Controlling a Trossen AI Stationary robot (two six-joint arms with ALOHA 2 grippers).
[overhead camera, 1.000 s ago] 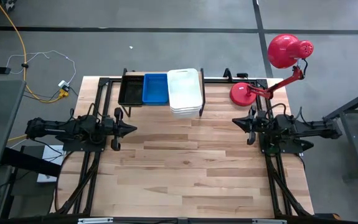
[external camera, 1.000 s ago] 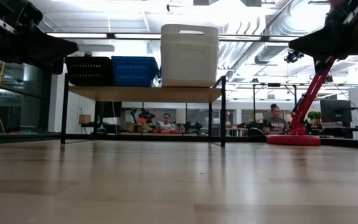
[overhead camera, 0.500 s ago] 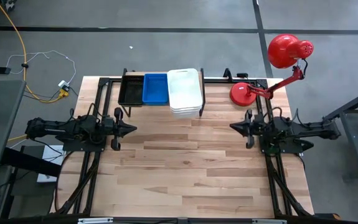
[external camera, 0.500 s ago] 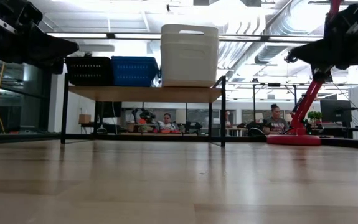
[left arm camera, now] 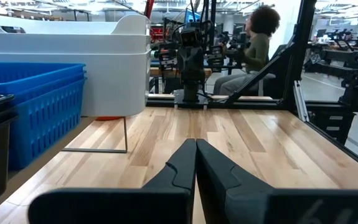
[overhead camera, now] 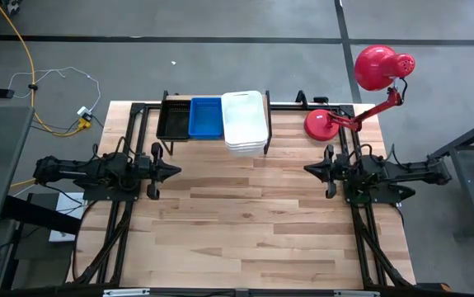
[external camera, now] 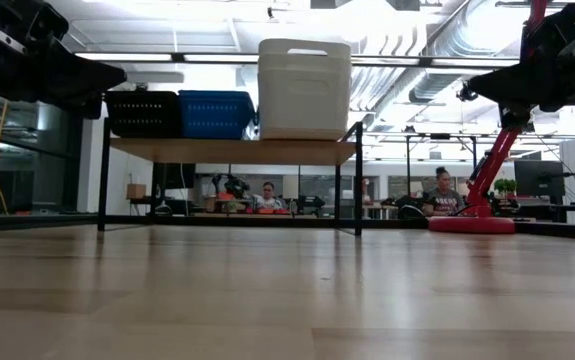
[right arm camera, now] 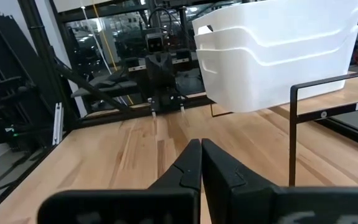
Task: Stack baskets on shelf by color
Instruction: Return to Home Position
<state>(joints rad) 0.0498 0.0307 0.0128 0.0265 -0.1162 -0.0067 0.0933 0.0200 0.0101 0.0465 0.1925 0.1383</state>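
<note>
Left claw [overhead camera: 177, 172] and right claw [overhead camera: 307, 168] hang pinched together, well off seemingly stacked baskets [overhead camera: 245, 120].

l hand [overhead camera: 175, 172], r hand [overhead camera: 307, 168] closed, empty.

**Round the edges: a lamp, loose cable, people at desks**

A red lamp [overhead camera: 382, 66] stands at the far right corner of the wooden tabletop [overhead camera: 253, 223] — its round base is on the wood, its head out past the corner over the grey floor [overhead camera: 245, 66]. Off the far left a yellow cable [overhead camera: 27, 58] trails across that floor, with a thin white wire [overhead camera: 63, 71] looping beside it. Beyond the table one seated person [external camera: 267, 195] and another [external camera: 441, 190] sit among desks — pale ducts [external camera: 437, 40] overhead.
</note>
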